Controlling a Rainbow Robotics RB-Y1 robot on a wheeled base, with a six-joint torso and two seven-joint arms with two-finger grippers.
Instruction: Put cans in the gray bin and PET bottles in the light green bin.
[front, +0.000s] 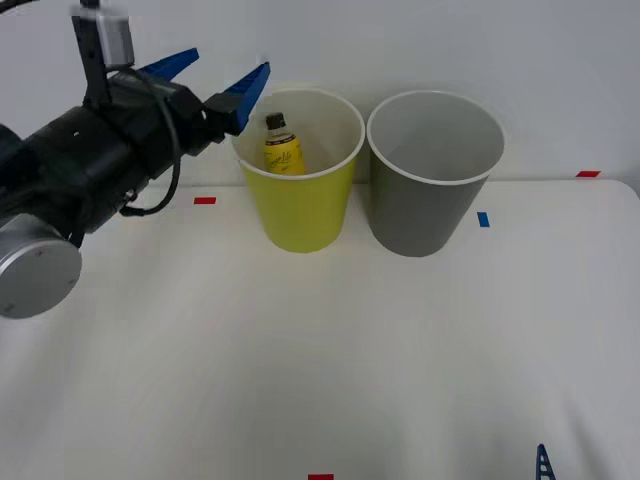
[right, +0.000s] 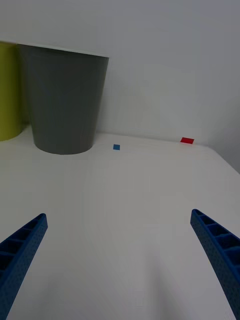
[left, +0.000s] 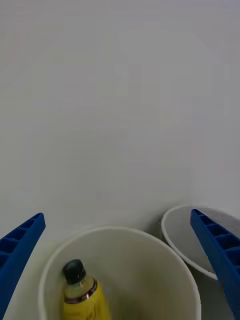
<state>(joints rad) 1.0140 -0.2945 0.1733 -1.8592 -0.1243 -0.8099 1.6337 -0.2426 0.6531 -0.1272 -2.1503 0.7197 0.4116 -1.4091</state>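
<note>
A yellow PET bottle (front: 283, 146) with a black cap stands inside the light green bin (front: 300, 215), leaning toward its left wall; the left wrist view looks down on the bottle (left: 82, 295) inside the bin's white rim (left: 165, 250). My left gripper (front: 215, 82) hangs open above that bin's left rim, holding nothing. The gray bin (front: 430, 215) stands right beside it, and its inside looks bare. My right gripper (right: 120, 260) is open low over the table, some way in front of the gray bin (right: 65, 100). No cans are in view.
Small red tape marks (front: 204, 200) and a blue one (front: 483, 219) lie on the white table. A wall rises right behind the bins. One blue fingertip (front: 543, 462) of the right gripper peeks in at the table's front right edge.
</note>
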